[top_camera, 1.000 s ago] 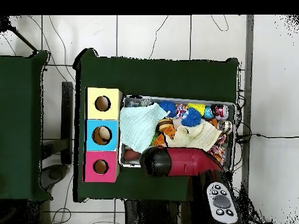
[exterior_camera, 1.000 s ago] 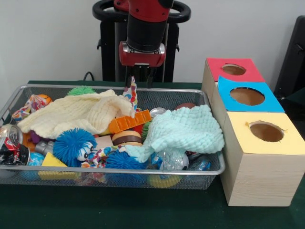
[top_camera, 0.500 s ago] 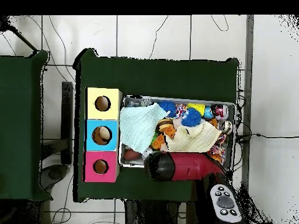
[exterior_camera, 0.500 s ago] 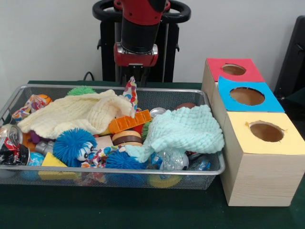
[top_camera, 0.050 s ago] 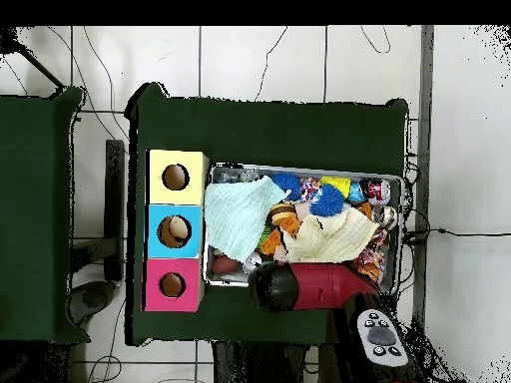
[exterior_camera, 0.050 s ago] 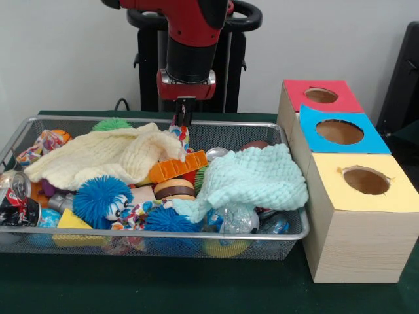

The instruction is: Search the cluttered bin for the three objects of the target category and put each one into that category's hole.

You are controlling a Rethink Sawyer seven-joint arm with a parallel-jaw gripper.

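A wire mesh bin (exterior_camera, 0.050 s ago: pixel 216 122) holds jumbled toys and cloths. My gripper (exterior_camera, 0.050 s ago: pixel 184 114) hangs over its far rim, with the fingers drawn together on the upright tip of a colourful patterned cloth (exterior_camera, 0.050 s ago: pixel 180 134). A cream cloth (exterior_camera, 0.050 s ago: pixel 105 154) and a mint knitted cloth (exterior_camera, 0.050 s ago: pixel 255 176) cover much of the pile. Around them lie a blue fuzzy ball with eyes (exterior_camera, 0.050 s ago: pixel 101 196), an orange toy (exterior_camera, 0.050 s ago: pixel 177 169), a burger-like toy (exterior_camera, 0.050 s ago: pixel 173 190) and a soda can (exterior_camera, 0.050 s ago: pixel 13 186). In the overhead view the red arm (top_camera, 0.050 s ago: pixel 309 287) hides the gripper.
Three wooden boxes with round holes stand beside the bin: red top (exterior_camera, 0.050 s ago: pixel 298 91), blue top (exterior_camera, 0.050 s ago: pixel 376 140), yellow top (exterior_camera, 0.050 s ago: pixel 327 186). In the overhead view they are yellow (top_camera, 0.050 s ago: pixel 160 165), blue (top_camera, 0.050 s ago: pixel 158 214) and pink (top_camera, 0.050 s ago: pixel 155 271), left of the bin (top_camera, 0.050 s ago: pixel 399 180).
The arm has shifted left and slightly down over the bin's far rim. The fingers, spread apart a second ago, now stand together on the patterned cloth's tip.
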